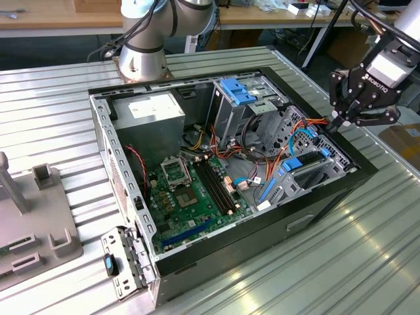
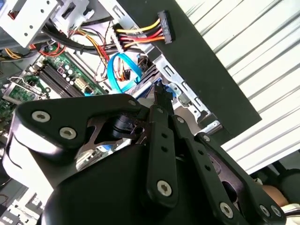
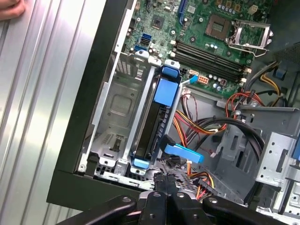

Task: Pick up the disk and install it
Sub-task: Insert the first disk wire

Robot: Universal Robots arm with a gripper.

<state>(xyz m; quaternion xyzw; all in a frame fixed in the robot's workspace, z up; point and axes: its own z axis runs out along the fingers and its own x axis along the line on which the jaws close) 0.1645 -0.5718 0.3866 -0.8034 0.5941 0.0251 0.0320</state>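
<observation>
step: seating disk (image 3: 152,126) in bay (image 3: 117,108) | gripper (image 3: 164,180) just beside disk's end, jaws pressed together, empty | judged best: push squarely, straight along bay, avoiding cables (image 3: 187,126)

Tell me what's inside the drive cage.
The disk stands on edge in one slot, its blue frame showing. The slot beside it shows bare metal. The cage walls hide the disk's deeper part.

An open black computer case (image 1: 328,197) lies on the ribbed metal tabletop (image 1: 52,111), exposing a green motherboard (image 1: 190,197) and grey power supply (image 1: 154,108); a grey fixture (image 1: 39,216) sits nearby.
</observation>
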